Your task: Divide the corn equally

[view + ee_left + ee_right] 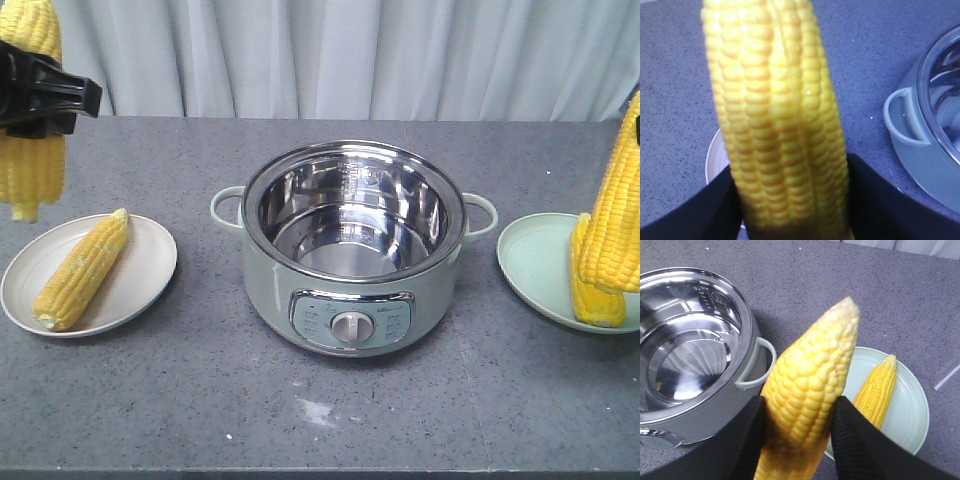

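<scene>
Exterior front-facing view centres a round pale-green electric pot (355, 300) with a mirror-bright steel bowl on the speckled grey surface (180, 400). The cream-plate cob (85, 268) lies on a smooth cream plate (145, 265) at the left, and the mint-plate cob (876, 390) lies on a mint plate (907, 410) at the right. The left gripper (790, 200) clamps its black fingers on the knobbly left-held cob (780, 110), upright above the cream plate's edge, while the right gripper (799, 440) grips the tapered right-held cob (810, 375) just over the mint plate.

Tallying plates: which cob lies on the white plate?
The ungripped cob lying diagonally at left; the left gripper and right gripper hold two; the fourth lies on the green plate.
</scene>
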You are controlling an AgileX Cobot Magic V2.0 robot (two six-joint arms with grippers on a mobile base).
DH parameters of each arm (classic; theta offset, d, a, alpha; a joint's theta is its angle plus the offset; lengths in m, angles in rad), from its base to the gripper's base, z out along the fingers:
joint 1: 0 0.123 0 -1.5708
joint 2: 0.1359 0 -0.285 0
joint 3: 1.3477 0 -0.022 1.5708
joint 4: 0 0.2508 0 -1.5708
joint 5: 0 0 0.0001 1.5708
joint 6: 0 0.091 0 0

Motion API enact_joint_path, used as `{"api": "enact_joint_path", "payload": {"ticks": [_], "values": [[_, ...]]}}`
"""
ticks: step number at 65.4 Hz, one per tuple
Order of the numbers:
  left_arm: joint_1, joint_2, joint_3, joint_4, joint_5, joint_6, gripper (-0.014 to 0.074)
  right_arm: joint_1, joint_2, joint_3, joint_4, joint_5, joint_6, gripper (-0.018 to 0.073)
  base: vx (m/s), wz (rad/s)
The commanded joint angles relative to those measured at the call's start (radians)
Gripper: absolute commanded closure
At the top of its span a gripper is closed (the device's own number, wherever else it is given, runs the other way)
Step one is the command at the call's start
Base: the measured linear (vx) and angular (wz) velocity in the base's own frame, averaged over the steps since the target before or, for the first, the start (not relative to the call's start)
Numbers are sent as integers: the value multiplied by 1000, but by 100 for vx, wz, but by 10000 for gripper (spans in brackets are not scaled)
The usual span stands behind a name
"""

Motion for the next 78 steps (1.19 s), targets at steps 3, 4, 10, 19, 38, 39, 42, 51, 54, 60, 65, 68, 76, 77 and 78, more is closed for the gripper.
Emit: {"api": "enact_joint_path", "payload": {"ticks": [3,4,10,19,38,39,42,51,54,60,65,68,76,77,78], "values": [[4,-43,-20,18,-76,-11,593,-7,-19,-22,22,-56,-2,366,0,0],[4,-43,-20,18,-77,-11,593,-7,-19,-22,22,-56,-2,366,0,0],[4,-39,-20,17,-77,-11,593,-7,-19,-22,23,-50,-2,366,0,0],[4,-39,-20,17,-77,-11,593,-7,-19,-22,24,-41,-2,366,0,0],[4,-39,-20,17,-77,-11,593,-7,-19,-22,24,-38,-2,366,0,0],[4,-39,-20,17,-77,-11,593,-7,-19,-22,24,-38,-2,366,0,0],[4,-39,-20,17,-77,-11,593,-7,-19,-22,24,-38,-2,366,0,0],[4,-39,-20,17,-77,-11,593,-7,-19,-22,24,-38,-2,366,0,0],[4,-39,-20,17,-77,-11,593,-7,-19,-22,24,-38,-2,366,0,0],[4,-39,-20,17,-77,-11,593,-7,-19,-22,24,-38,-2,366,0,0],[4,-39,-20,17,-77,-11,593,-7,-19,-22,24,-38,-2,366,0,0],[4,-39,-20,17,-77,-11,593,-7,-19,-22,24,-38,-2,366,0,0],[4,-39,-20,17,-77,-11,593,-7,-19,-22,24,-38,-2,366,0,0],[4,-39,-20,17,-77,-11,593,-7,-19,-22,24,-38,-2,366,0,0],[4,-39,-20,17,-77,-11,593,-7,-19,-22,24,-38,-2,366,0,0]]}}
